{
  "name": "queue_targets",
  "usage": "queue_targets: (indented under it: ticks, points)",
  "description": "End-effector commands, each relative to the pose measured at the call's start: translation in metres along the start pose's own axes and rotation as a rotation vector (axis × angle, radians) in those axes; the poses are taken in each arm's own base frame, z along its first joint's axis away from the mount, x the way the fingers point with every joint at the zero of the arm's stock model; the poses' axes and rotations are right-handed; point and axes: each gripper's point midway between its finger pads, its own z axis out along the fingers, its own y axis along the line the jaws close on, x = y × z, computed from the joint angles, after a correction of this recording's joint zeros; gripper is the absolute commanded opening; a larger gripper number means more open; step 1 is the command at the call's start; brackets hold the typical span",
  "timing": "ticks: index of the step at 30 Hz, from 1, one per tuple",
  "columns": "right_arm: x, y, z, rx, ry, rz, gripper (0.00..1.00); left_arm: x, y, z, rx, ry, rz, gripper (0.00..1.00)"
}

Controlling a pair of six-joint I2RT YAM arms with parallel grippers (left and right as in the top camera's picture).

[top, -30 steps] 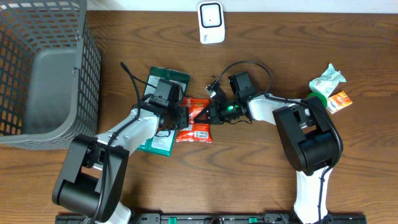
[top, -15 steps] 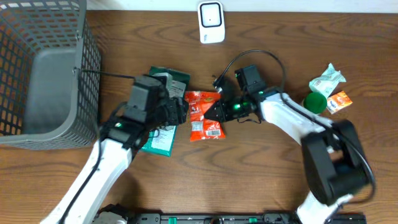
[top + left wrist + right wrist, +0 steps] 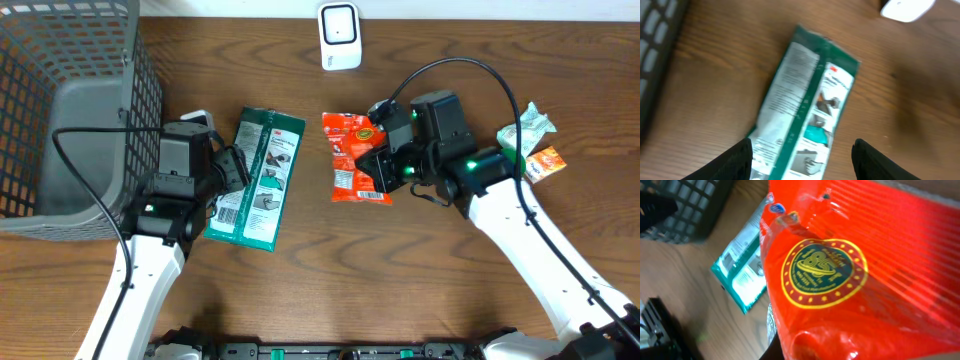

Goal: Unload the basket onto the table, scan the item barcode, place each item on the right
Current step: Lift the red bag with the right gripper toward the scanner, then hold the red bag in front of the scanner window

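1. The brown wooden table carries everything; places below are given from the white scanner at its far edge.
2. The grey wire basket stands well to the left of the scanner.
3. The flat green-and-white packet lies left of the scanner and towards the robot.
4. The red foil snack pouch is near the scanner on the robot's side, almost straight in front of it. It looks lifted off the wood. It is probably light, soft and crinkly, and the slick film is likely to sag or slip. A pinch on a sealed edge suits it best, leaving its white panel, the likely place for the barcode, uncovered. That print is too small to read.
5. The right gripper is clamped on the pouch's right edge, on the side away from the basket.
6. The left gripper hangs over the green packet, left of the scanner, jaws spread wide with nothing between them.
7. Small crumpled packets sit well to the right of the scanner.
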Motion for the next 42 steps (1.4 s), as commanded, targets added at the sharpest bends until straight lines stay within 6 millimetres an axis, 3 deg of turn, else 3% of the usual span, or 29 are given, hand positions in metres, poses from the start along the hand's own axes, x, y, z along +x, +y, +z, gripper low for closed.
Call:
queue_targets:
  ticks: [1, 10, 13, 14, 17, 22, 23, 28, 36, 42]
  points:
    - [-0.035, 0.002, -0.034, 0.090, -0.070, -0.048, 0.01, -0.007, 0.017, 0.006, -0.086, -0.009, 0.018, 0.70]
    - [-0.087, 0.012, -0.093, 0.232, -0.143, -0.157, 0.01, 0.009, 0.026, 0.023, -0.132, 0.067, 0.021, 0.82]
    - [-0.109, 0.017, -0.105, 0.247, -0.174, -0.174, 0.01, 0.010, 0.027, 0.024, -0.134, 0.072, 0.021, 0.82]
    - [-0.126, 0.020, -0.110, 0.259, -0.187, -0.207, 0.01, 0.010, 0.027, 0.024, -0.134, 0.072, 0.021, 0.82]
    - [-0.146, 0.015, -0.109, 0.318, -0.180, -0.266, 0.01, 0.010, 0.027, 0.024, -0.134, 0.072, 0.021, 0.82]
    - [-0.179, 0.000, -0.077, 0.510, -0.165, -0.481, 0.01, 0.010, 0.027, 0.024, -0.134, 0.072, 0.021, 0.82]
    - [-0.193, -0.011, -0.056, 0.663, -0.150, -0.592, 0.01, 0.010, 0.027, 0.024, -0.134, 0.072, 0.021, 0.82]
    - [-0.218, -0.032, -0.014, 0.959, -0.089, -0.797, 0.01, 0.010, 0.027, 0.024, -0.134, 0.072, 0.021, 0.82]
    - [-0.265, -0.074, 0.052, 1.331, -0.160, -0.942, 0.01, 0.010, 0.027, 0.024, -0.134, 0.072, 0.021, 0.82]
    - [-0.279, -0.088, 0.089, 1.452, -0.300, -0.999, 0.01, 0.010, 0.027, 0.024, -0.134, 0.072, 0.021, 0.82]
